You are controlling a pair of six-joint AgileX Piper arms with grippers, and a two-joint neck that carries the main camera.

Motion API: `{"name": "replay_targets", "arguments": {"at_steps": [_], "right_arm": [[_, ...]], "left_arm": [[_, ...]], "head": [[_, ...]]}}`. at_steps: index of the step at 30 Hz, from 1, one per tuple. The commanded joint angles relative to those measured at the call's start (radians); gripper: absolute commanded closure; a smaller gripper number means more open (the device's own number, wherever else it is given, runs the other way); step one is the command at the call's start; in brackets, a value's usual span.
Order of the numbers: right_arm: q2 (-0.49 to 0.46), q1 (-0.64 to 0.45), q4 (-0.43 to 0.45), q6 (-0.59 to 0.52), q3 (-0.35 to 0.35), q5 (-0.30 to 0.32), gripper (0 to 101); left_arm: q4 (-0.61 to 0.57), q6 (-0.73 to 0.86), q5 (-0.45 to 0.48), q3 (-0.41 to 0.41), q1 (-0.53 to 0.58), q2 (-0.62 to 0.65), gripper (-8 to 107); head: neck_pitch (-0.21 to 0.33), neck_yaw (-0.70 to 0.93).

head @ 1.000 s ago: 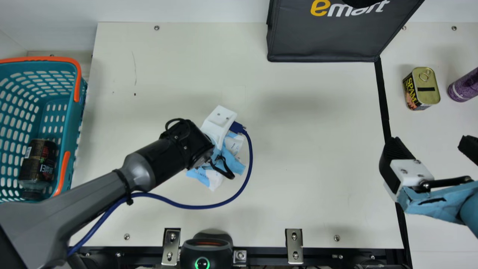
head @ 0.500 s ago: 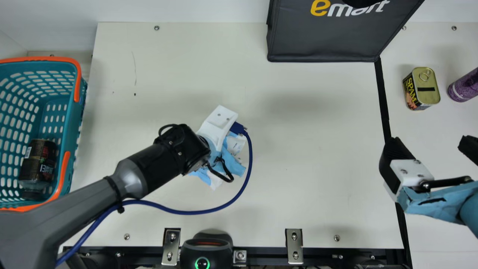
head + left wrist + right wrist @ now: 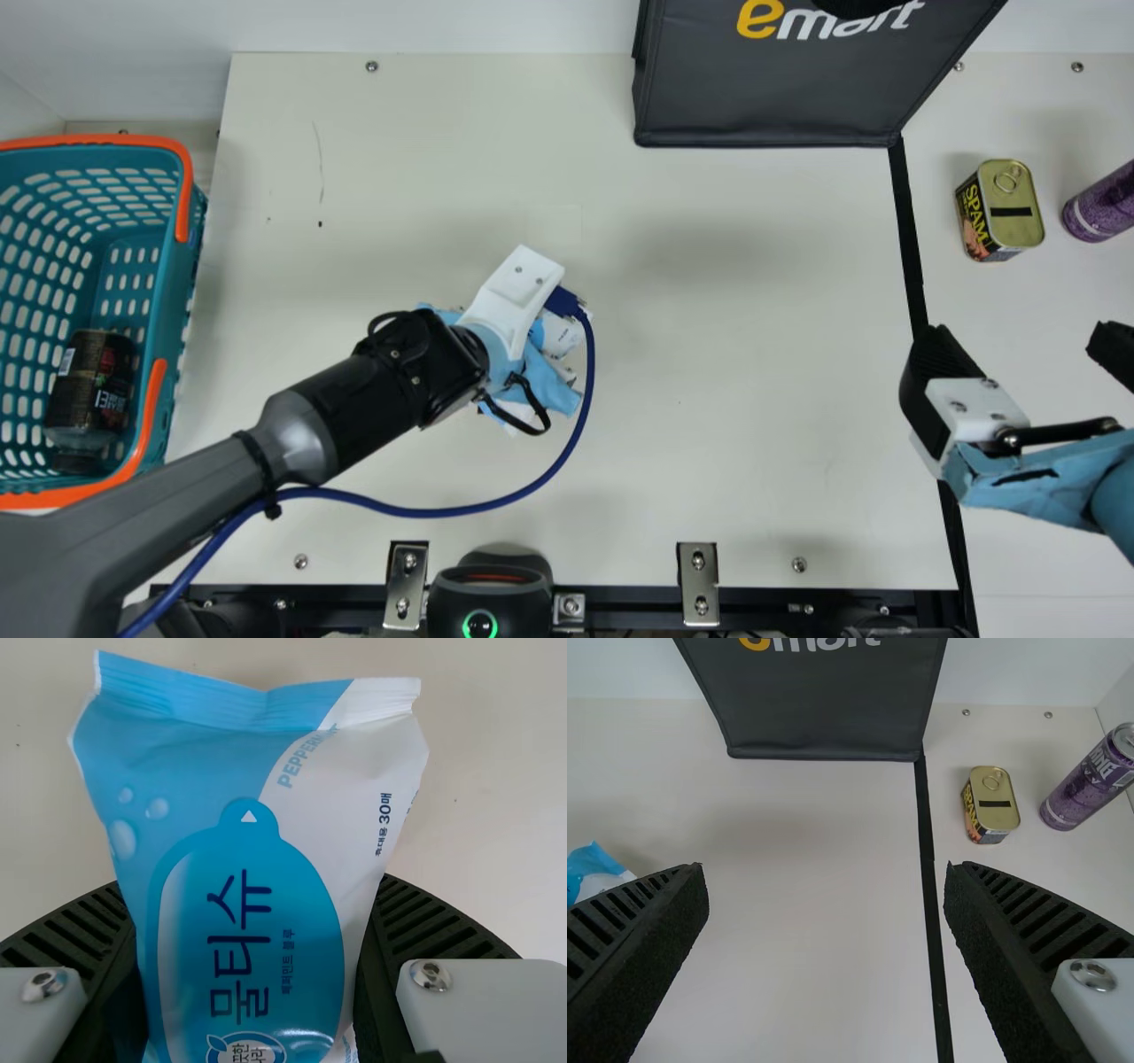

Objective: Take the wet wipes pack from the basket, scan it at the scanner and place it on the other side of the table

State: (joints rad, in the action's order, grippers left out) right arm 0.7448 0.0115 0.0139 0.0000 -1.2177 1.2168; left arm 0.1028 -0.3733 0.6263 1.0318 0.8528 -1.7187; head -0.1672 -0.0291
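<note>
My left gripper (image 3: 514,297) is over the middle of the table, its fingers hidden beneath its housing, with part of the blue and white wet wipes pack (image 3: 561,337) showing beside it. In the left wrist view the pack (image 3: 252,930) stands between the ribbed fingers of my left gripper (image 3: 252,890), which is shut on it; its printed face and crimped end show. My right gripper (image 3: 1019,347) is open above the table's right part, holding nothing. In the right wrist view my right gripper (image 3: 824,875) has its fingers wide apart, and the pack (image 3: 595,870) appears beyond one finger.
The scanner (image 3: 492,589) is at the near edge, its ring lit green. The teal basket (image 3: 182,292) at the left holds a dark bottle (image 3: 91,390). A black bag (image 3: 762,97) stands at the back; a tin (image 3: 1001,211) and purple can (image 3: 1103,204) are beyond the black line.
My left arm's wrist has swung slightly down and to the left in the main view, the pack still held and its visible parts shifted. The right arm has stayed still.
</note>
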Motion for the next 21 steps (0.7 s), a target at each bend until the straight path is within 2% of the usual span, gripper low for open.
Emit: {"name": "replay_targets", "arguments": {"at_steps": [1, 9, 21], "right_arm": [[0.000, 0.000, 0.000, 0.000, 0.000, 0.000, 6], [0.000, 0.000, 0.000, 0.000, 0.000, 0.000, 6], [0.000, 0.000, 0.000, 0.000, 0.000, 0.000, 6]], "left_arm": [[0.000, -0.001, -0.017, -0.007, -0.001, 0.002, 107], [-0.043, 0.008, -0.059, -0.022, -0.018, 0.002, 107], [-0.246, 0.083, -0.073, -0.010, -0.062, -0.003, 107]], "head": [[0.029, 0.002], [0.029, 0.002], [0.029, 0.002]]}}
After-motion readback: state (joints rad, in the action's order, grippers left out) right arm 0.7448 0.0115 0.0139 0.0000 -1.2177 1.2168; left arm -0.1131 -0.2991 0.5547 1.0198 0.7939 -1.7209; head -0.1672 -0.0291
